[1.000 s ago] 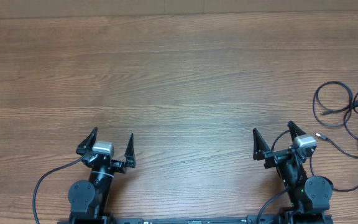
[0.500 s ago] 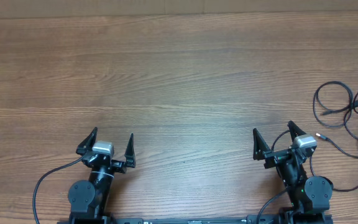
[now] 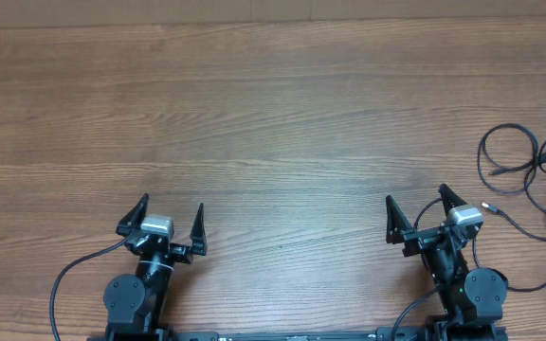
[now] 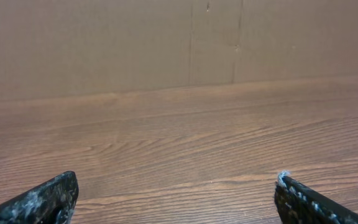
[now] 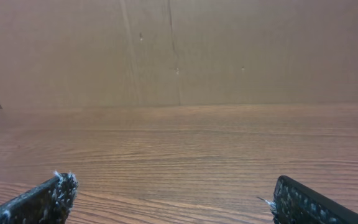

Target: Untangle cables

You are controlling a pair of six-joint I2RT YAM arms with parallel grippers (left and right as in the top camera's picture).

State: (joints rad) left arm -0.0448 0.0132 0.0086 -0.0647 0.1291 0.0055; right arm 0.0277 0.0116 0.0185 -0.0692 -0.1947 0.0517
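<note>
Several thin black cables lie in loose, overlapping loops on the wooden table. They sit to the right of the right gripper and a little ahead of it, and run out of the overhead view. One small plug with a silvery tip lies just beside that gripper's right finger.

Both grippers are spread wide and hold nothing. The left gripper is well apart from the cords.

The cords look limp, smooth and far thinner than the fingers, so they may slip out of a pinch. If you pull one strand where loops cross, you could tighten the tangle or drag the whole bundle off the table.

The tabletop is flat, grained and matt. A plain cardboard wall stands ahead of both grippers.
</note>
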